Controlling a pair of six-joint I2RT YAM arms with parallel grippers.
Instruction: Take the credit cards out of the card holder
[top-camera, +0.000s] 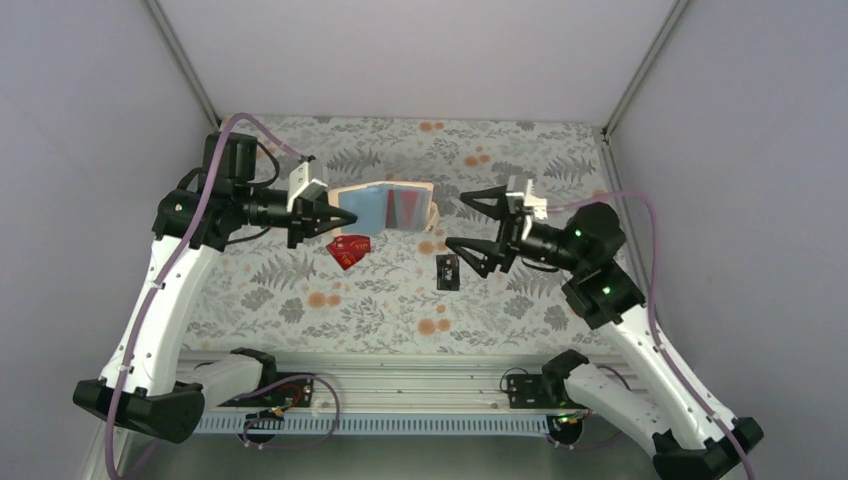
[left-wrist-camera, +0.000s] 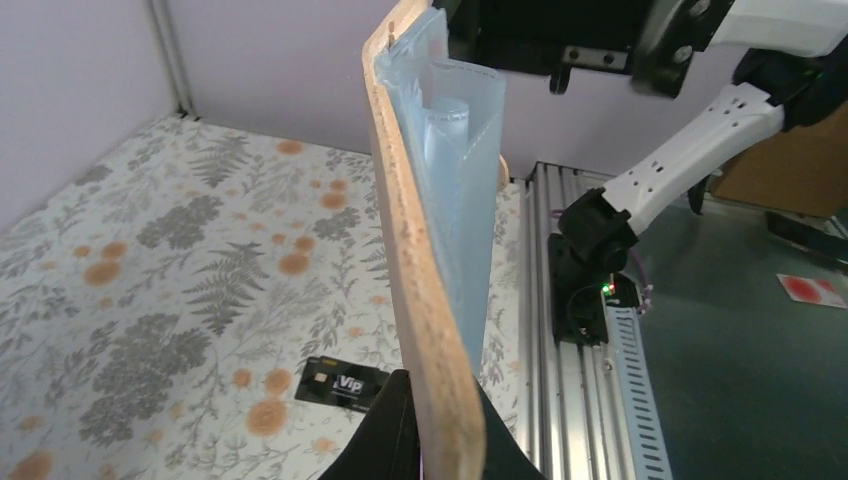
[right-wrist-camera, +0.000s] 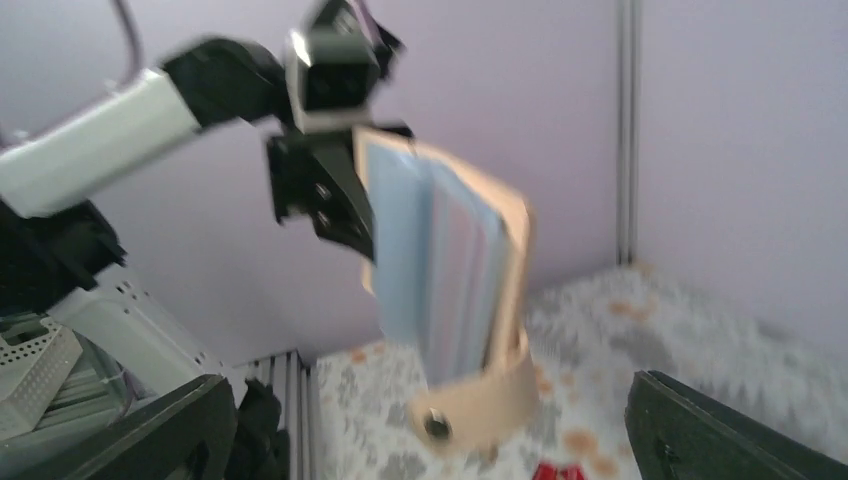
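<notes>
Nearest the arm bases, a black card (top-camera: 448, 271) with a white mark lies flat on the floral table (top-camera: 300, 300), its long axis running near to far. To its left and slightly farther, red cards (top-camera: 349, 249) lie overlapped and askew. Beyond them, the left tool (top-camera: 333, 222) is clamped on the left edge of the card holder (top-camera: 385, 207). The holder is held above the table and spread open, tan outside and blue-grey inside, with its long axis running left to right. The right tool (top-camera: 457, 221) gapes wide just right of it, gripping nothing.
</notes>
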